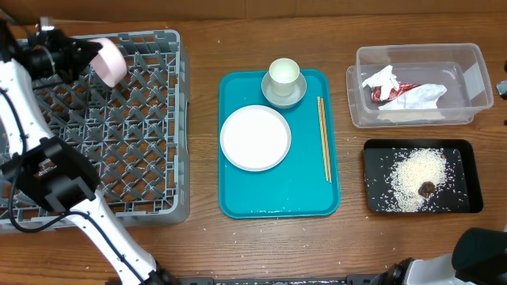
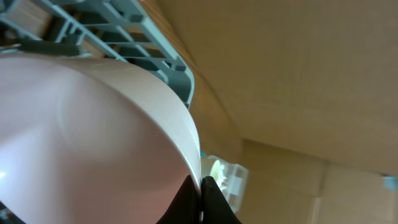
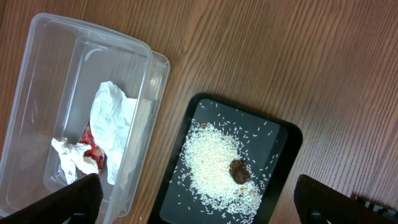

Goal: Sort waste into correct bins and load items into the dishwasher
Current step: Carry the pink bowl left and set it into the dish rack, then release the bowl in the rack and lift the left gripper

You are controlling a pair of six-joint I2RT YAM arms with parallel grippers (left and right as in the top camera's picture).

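Three dishes wait on the teal tray [image 1: 277, 190]: white plate [image 1: 255, 138], grey-green bowl [image 1: 283, 95] and the white cup [image 1: 283, 73] sitting in it. Napkin [image 1: 381, 79] and red wrapper [image 1: 396, 89] lie in the clear tub [image 1: 418, 49], rice [image 1: 416, 176] on the black tray [image 1: 473, 191], so the waste looks sorted. Left pincer [image 1: 89, 54] grips the pink bowl [image 1: 109, 62] by its rim, tilted over the grey crate [image 1: 142, 198], not yet set down. Right pincer [image 3: 202, 208] hangs wide open, empty.

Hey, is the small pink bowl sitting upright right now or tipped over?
Tipped. The small pinkish-white bowl stands on edge over the grey lattice crate, its rim pinched in the shut left gripper.
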